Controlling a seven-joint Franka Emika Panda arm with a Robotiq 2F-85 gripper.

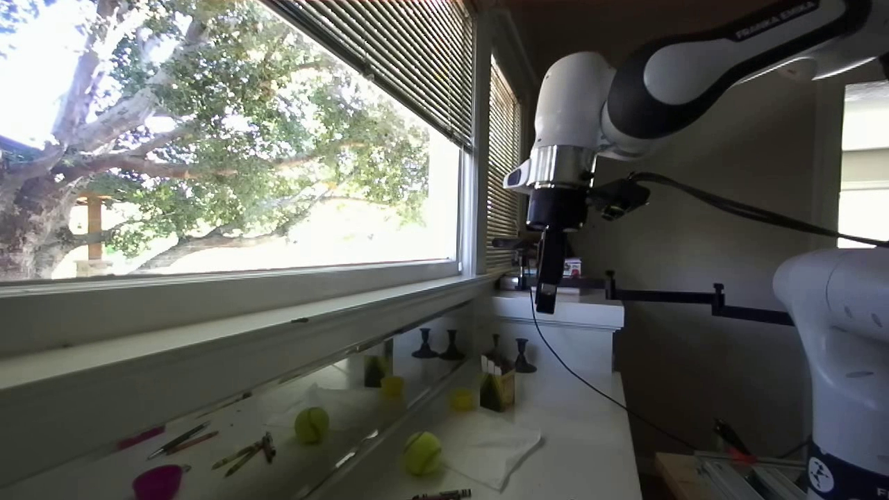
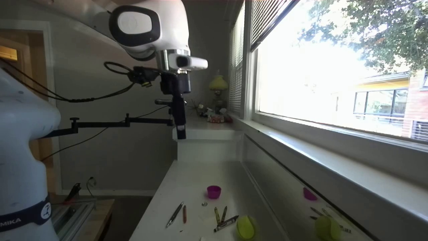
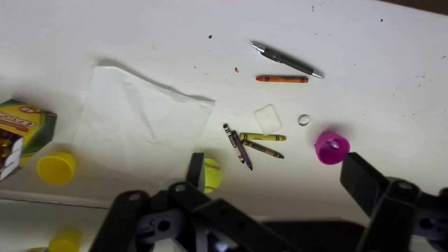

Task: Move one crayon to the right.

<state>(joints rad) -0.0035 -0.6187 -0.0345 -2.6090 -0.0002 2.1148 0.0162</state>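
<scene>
An orange crayon lies alone near a pen in the wrist view. A yellow crayon, a brown crayon, a purple crayon and a white-wrapped crayon lie in a touching cluster. In an exterior view the orange crayon and the cluster lie on the white counter. My gripper is wide open with nothing between its fingers. It hangs high above the counter, pointing down, in both exterior views.
Around the crayons are a black pen, a pink cup, a glass bead, a white square, a tennis ball, white paper, a yellow cup and a crayon box. A window wall borders the counter.
</scene>
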